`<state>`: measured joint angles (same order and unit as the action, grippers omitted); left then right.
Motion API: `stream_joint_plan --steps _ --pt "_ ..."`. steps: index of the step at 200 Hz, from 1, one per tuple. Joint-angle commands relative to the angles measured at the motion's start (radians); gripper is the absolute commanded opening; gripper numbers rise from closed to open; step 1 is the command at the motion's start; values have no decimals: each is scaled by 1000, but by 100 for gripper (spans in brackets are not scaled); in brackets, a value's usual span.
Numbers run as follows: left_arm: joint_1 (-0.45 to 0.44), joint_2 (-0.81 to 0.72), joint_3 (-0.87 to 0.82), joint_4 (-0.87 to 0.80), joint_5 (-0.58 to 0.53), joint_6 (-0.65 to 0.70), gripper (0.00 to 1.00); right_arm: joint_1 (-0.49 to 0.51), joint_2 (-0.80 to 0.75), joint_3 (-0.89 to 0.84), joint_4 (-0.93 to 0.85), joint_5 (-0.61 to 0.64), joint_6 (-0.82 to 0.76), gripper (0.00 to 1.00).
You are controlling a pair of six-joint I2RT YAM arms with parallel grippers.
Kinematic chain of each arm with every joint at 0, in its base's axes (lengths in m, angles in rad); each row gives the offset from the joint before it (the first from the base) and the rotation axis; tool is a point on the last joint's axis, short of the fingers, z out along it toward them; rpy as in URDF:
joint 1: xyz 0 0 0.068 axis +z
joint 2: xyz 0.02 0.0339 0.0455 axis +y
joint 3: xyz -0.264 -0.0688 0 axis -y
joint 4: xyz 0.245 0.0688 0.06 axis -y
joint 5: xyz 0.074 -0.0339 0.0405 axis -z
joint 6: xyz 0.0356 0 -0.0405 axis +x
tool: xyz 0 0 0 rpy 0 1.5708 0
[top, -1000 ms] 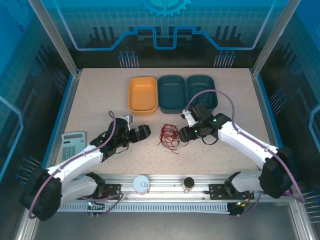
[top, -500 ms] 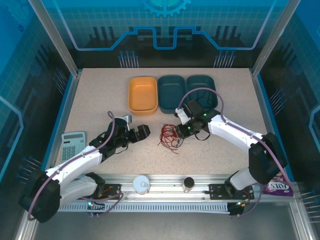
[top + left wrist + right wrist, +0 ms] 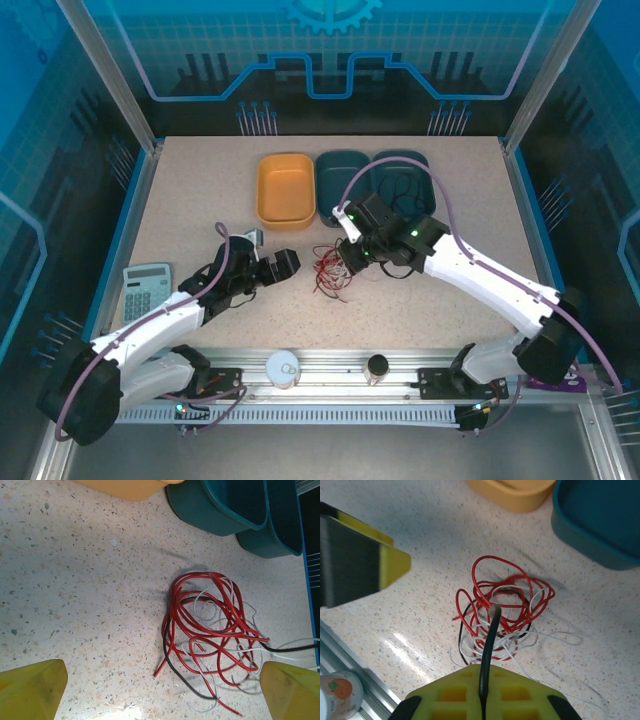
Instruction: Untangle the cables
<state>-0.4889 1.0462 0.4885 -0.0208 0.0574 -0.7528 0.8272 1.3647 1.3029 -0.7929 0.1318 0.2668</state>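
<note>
**A:** At the middle of the speckled beige worktop [image 3: 190, 200] lies the tangle of thin red, black and pale white cables [image 3: 215, 639]. The orange plastic bin [image 3: 285, 190] and two dark teal plastic bins [image 3: 343, 185] sit at its twelve o'clock.

**B:** And the jaws?

**A:** The right jaws, at the tangle's two o'clock, are clenched on the black cable [image 3: 489, 640], which runs out of the heap straight into them. The left jaws stand wide and released at nine o'clock, just beside the heap, holding nothing.

**B:** What worries you?

**A:** Nothing pins the heap. If the right arm draws away, I judge the red loops may ride along with the black cable and cinch into a knot rather than slip free. A pale strand runs beside the black one toward those jaws and may be dragged too. Whether it is also pinched, I cannot tell. And so thin a cable could slide out of the grip under a sharp tug.
</note>
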Motion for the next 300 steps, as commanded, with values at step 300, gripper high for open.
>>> stream_joint_plan --steps 300 --pt "7 12 -8 21 23 26 99 94 -169 349 -102 37 -58 0"
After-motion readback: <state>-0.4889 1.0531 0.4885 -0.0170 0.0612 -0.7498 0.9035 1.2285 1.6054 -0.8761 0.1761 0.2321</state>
